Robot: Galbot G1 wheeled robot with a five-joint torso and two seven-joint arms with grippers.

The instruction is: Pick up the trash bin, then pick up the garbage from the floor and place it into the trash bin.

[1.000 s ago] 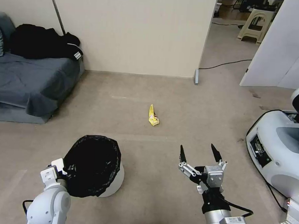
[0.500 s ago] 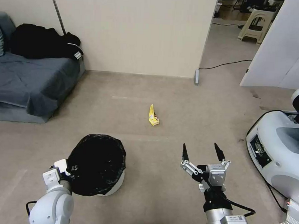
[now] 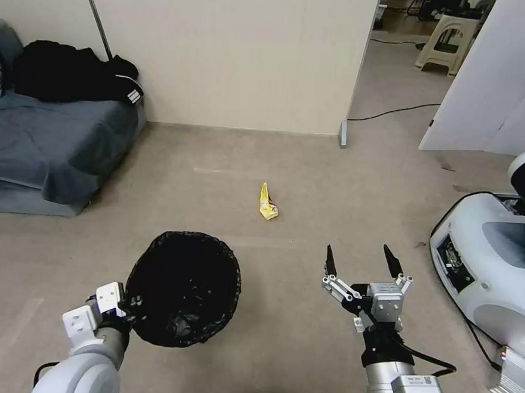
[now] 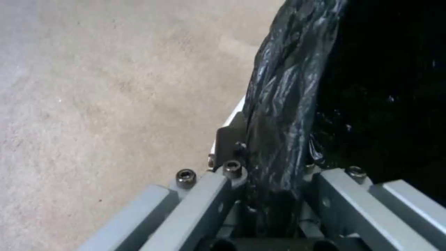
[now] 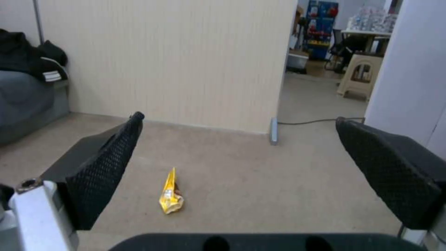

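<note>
Round bin [image 3: 182,287], crinkled glossy black liner, is hanging off the floor from my left gripper [image 3: 119,306], which is pinching its left rim. My right gripper [image 3: 362,261] is hovering spread wide, empty. Crumpled yellow wrapper [image 3: 267,201] is lying on carpet ahead.

My right gripper [image 3: 362,261] has two black pointed fingers [image 5: 109,160] with a diamond-textured face, silver linkages and a boxy grey palm, on a black wrist and silver forearm with a thin black cable. My left gripper [image 3: 119,306] shows white blocks; up close, grey bars with hex-socket screws.
</note>
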